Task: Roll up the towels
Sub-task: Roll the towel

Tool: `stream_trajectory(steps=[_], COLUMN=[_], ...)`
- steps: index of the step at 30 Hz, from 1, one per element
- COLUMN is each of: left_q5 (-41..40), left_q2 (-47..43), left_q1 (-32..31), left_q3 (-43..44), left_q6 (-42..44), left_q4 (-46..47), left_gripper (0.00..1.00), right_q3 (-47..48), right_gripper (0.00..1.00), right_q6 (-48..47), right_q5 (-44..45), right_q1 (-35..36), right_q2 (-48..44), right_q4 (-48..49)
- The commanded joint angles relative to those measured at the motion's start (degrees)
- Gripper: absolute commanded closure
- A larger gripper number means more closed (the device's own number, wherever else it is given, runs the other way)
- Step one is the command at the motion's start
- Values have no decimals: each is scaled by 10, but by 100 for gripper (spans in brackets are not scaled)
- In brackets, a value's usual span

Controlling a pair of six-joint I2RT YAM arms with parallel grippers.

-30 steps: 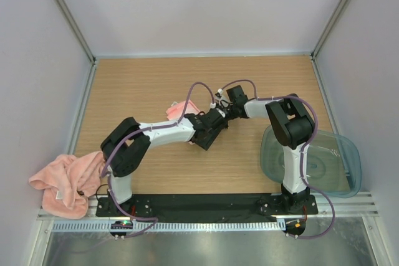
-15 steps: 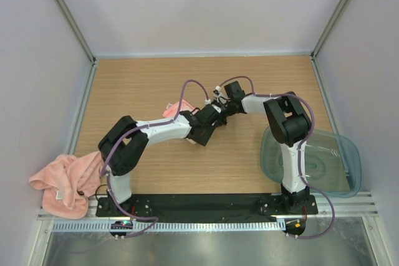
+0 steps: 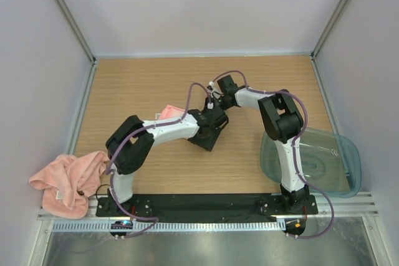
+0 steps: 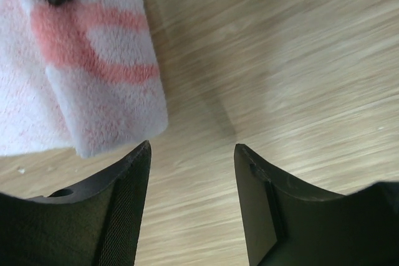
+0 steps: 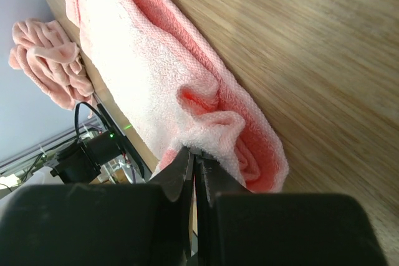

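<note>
Your right gripper [image 5: 197,155] has its fingers together, pinched on a fold at the end of the mid-bench towel [image 5: 156,73]. Judged reason: it holds the end for rolling. Your left gripper [image 4: 192,154] has its fingers apart and empty over bare bench [image 4: 280,60], just beside the towel's corner. The towel is salmon terry, folded into a strip, with the end bunched. The second towel [image 3: 62,182], 1 crumpled heap, overhangs the near-left corner.

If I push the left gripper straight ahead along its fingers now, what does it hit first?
Probably the bare table: the open jaws of the left gripper frame plain wood, with the folded towel lying just off to the side of that line. Depth is hard to judge.
</note>
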Motion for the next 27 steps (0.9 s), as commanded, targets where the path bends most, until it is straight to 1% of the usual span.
stream_trajectory(steps=[1, 4, 7, 11, 15, 27], left_q5=[-80, -125, -143, -153, -162, -177], left_q2=[8, 11, 11, 15, 39, 57], left_q1=[-23, -37, -45, -46, -45, -43], left_q3=[41, 64, 81, 99, 113, 115], left_q6=[3, 10, 14, 25, 43, 66], left_q4=[-92, -117, -120, -112, -104, -71], left_gripper=[43, 42, 42, 42, 41, 40], right_q3=[-5, -5, -5, -6, -5, -5], right_gripper=[94, 94, 94, 94, 94, 94], right_q6=[-33, -33, -34, -35, -34, -35], right_q5=[116, 116, 114, 113, 111, 108], right_q1=[0, 0, 1, 0, 0, 0], right_q2=[32, 32, 33, 33, 35, 37], right_q4=[-13, -13, -12, -11, -13, -11])
